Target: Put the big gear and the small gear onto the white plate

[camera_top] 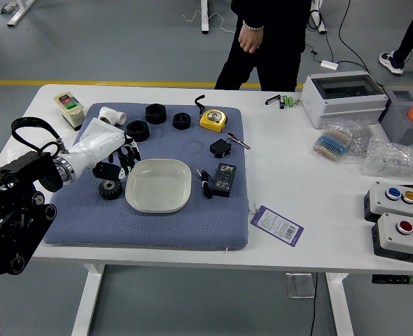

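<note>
At left, the black toothed gear is looking stiff, inviting a rim hold. Whether the left hand is grasping, I cannot tell.

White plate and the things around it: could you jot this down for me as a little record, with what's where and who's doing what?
plate: white, on the blue mat, no gear on it
gear: dark, toothed, left of the plate
robot's left hand: near the gear; cannot tell if it holds anything
robot's right hand: not in view
tape measure: yellow, towards the mat's far edge
person: at the far side, one hand hanging down
</note>
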Available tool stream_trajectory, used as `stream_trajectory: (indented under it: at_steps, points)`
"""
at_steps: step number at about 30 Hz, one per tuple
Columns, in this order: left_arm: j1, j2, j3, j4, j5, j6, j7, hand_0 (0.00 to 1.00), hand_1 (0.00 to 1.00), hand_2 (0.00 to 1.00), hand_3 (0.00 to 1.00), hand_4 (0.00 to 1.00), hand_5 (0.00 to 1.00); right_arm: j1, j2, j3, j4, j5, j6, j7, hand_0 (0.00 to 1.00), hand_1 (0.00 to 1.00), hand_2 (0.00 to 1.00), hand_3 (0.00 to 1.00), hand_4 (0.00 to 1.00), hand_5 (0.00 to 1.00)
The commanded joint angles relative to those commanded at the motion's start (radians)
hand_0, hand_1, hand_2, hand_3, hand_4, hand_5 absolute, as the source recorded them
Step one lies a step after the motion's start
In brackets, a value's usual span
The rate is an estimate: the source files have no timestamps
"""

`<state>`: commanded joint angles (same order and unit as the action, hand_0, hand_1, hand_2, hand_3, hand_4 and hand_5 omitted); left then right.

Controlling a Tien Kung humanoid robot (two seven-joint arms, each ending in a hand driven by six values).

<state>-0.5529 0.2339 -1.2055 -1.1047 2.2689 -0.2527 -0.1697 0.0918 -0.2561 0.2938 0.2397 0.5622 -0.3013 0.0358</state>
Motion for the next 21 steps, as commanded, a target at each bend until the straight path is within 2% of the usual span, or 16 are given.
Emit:
stream_trajectory:
  at_steps: [3,4,9,10,15,16,21]
  points:
    - [-0.008,0.006,0.049,-0.024,0.0,0.0,0.005,0.338,0.465,0.528,0.562,0.547,0.002,0.0,0.0,-0.002,0.0,0.002,0.0,0.0,0.668,0.686,0.734,0.559,0.784,0.676]
    - [-0.009,0.007,0.055,-0.026,0.0,0.0,0.005,0.348,0.492,0.554,0.582,0.728,0.064,-0.001,0.0,-0.002,0.0,0.002,0.0,0.0,0.668,0.686,0.734,0.558,0.784,0.675]
    - [-0.019,-0.003,0.101,-0.011,0.0,-0.025,-0.001,0.348,0.492,0.554,0.582,0.728,0.064,-0.001,0.0,-0.003,0.0,0.001,0.0,0.002,0.668,0.686,0.734,0.558,0.784,0.675]
    - [-0.021,-0.006,0.106,-0.005,0.0,-0.028,-0.004,0.423,0.605,0.75,0.624,0.925,0.295,-0.001,0.0,-0.004,0.0,0.001,0.0,0.002,0.668,0.686,0.733,0.559,0.784,0.673]
    - [-0.023,-0.014,0.115,0.011,-0.002,-0.042,-0.026,0.423,0.605,0.75,0.624,0.925,0.295,-0.003,0.0,-0.007,0.0,0.003,0.0,0.003,0.668,0.686,0.733,0.559,0.784,0.673]
    - [-0.023,-0.014,0.116,0.012,0.0,-0.045,-0.029,0.684,0.819,0.998,0.825,0.998,0.411,-0.003,0.0,-0.007,0.0,0.003,0.0,0.003,0.668,0.686,0.733,0.559,0.784,0.673]
    - [-0.013,-0.011,0.101,-0.015,0.0,-0.053,-0.051,0.684,0.819,0.998,0.825,0.998,0.411,-0.007,0.001,-0.012,0.0,0.005,0.0,0.002,0.668,0.686,0.733,0.559,0.784,0.673]
